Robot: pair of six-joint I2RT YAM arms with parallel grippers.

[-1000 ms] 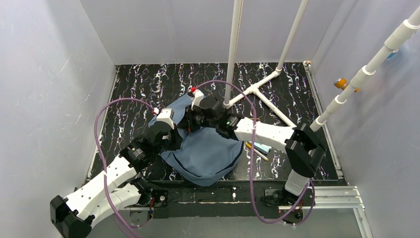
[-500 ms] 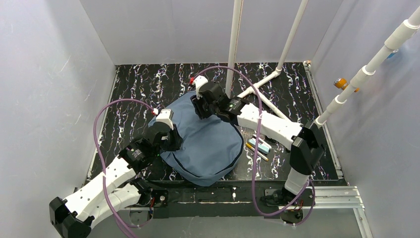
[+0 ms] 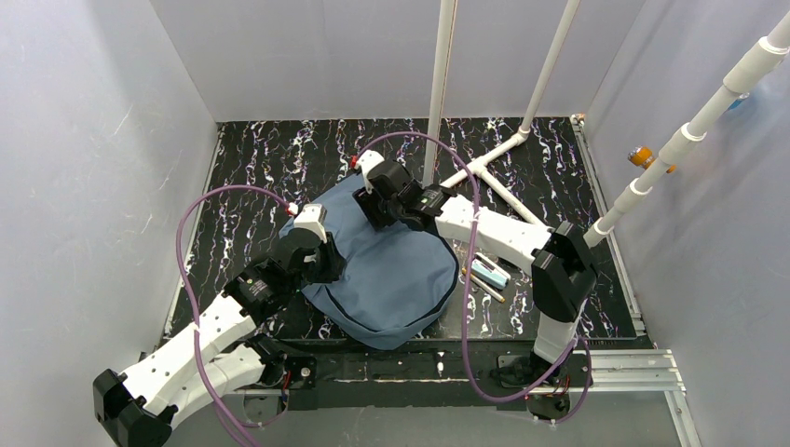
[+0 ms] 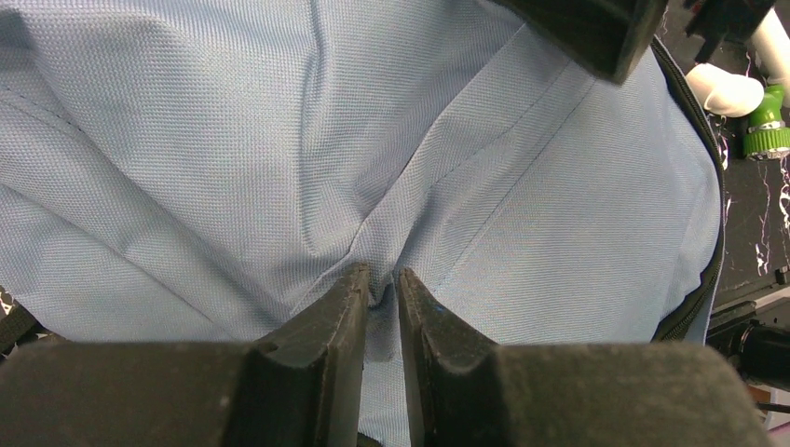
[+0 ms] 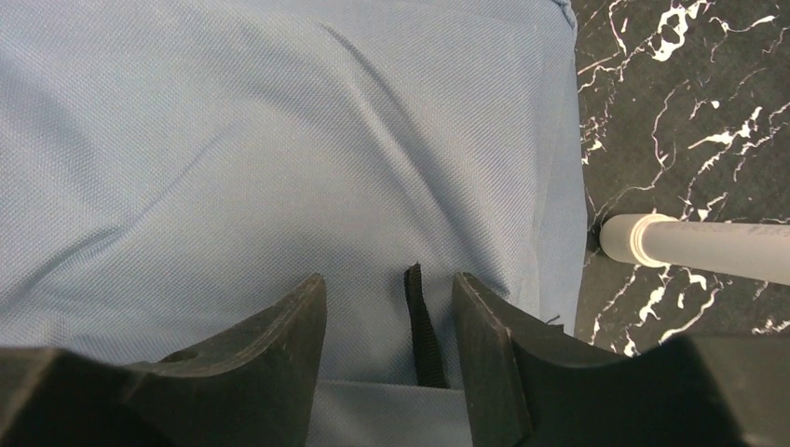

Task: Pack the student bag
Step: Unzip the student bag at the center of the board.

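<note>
- Nipping a raised fold of the student bag [image 4: 522,214] with the left jaws: only a slit between the black wedge-shaped fingers [image 4: 326,340], with creases fanning out from the pinch.
- Held well apart on the right jaws, gripping nothing, with a short black woven strap tab [image 5: 424,326] lying in the gap.
- Soft slate-blue cloth all round, fine woven grain, rumpled, edged by a dark zipper line.
- Reaching in low from the near left with the left arm [image 3: 214,321], wrist tipped over the bag's left edge.
- Stretching across with the right arm [image 3: 494,233], wrist bent down over the bag's far rounded end.
- Lying slumped mid-counter [image 3: 261,168], on glossy black veined with white, near a round white pipe [image 5: 689,244].
</note>
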